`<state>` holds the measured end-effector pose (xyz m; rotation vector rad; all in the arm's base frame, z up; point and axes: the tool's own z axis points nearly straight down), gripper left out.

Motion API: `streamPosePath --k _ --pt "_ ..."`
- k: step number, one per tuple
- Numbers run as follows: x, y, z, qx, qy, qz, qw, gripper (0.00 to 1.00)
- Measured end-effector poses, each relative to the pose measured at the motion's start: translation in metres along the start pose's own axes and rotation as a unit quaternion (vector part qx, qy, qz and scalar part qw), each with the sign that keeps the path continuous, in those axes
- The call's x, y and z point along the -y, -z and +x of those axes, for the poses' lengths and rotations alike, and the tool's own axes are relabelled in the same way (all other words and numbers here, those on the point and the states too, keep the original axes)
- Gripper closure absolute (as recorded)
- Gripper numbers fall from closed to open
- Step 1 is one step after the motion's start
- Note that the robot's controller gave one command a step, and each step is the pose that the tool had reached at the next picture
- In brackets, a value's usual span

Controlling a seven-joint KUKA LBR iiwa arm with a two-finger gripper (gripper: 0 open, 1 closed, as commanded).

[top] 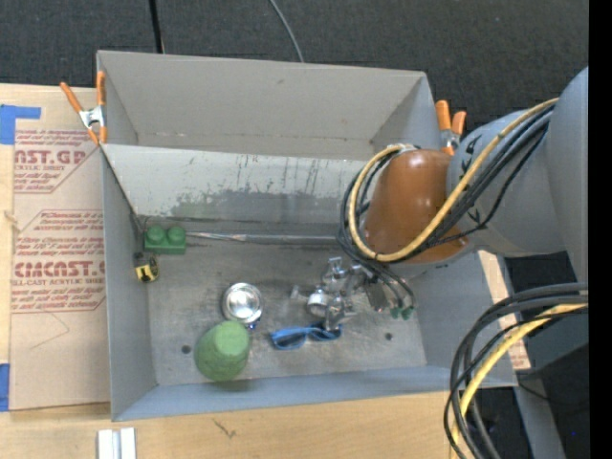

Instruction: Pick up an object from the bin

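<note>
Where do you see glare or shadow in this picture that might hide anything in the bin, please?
In the camera view, the strongest glare is on the round silver cap, left of the claw; the claw's bare metal also glints against the floor of the grey bin; the green ball and the green brick are evenly lit, with only faint shadows.

Left of the bin (129,333), the cardboard (53,352) bears red print, partly cut off: large "CAST", smaller "-CAST ACRYLIC SHEET".
</note>
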<state>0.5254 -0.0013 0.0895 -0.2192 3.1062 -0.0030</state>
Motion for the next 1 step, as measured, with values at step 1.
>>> streamPosePath --k 1 --pt "-0.0096 0.1877 -0.0159 -0.0078 0.038 -0.002 0.9992 1.00"
